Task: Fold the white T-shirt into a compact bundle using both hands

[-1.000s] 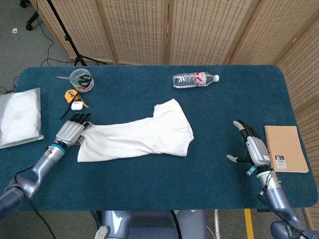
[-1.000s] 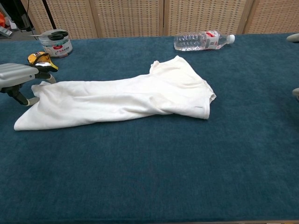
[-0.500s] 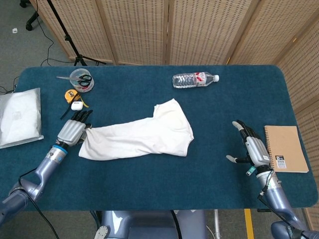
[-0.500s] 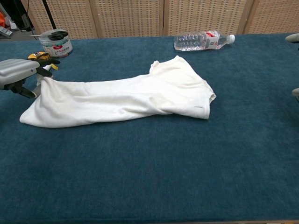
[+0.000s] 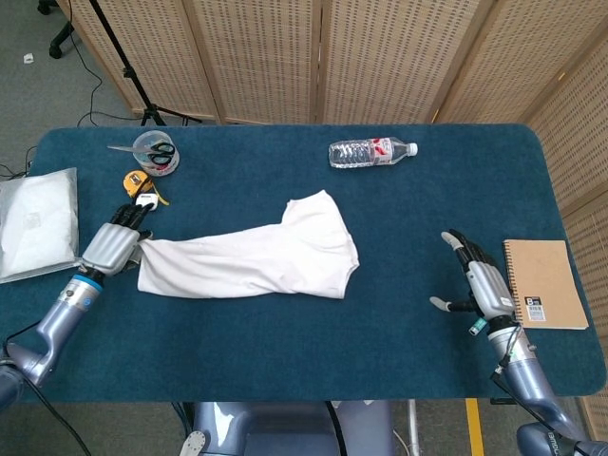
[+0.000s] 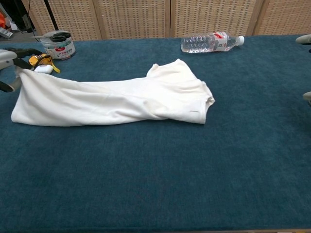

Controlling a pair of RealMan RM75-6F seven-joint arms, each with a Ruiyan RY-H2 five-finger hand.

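the left hand (image 5: 112,250) grasps the hem end of the white t-shirt (image 5: 252,258), stretched lengthwise mid-table; the right hand (image 5: 483,285) hovers empty, fingers spread, well apart. pulled one-handed, the shirt may slide instead of folding, or snag the tape measure (image 5: 139,182) nearby.

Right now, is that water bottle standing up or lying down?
Lying down: the water bottle rests on its side on the table, cap pointing toward the robot's right.
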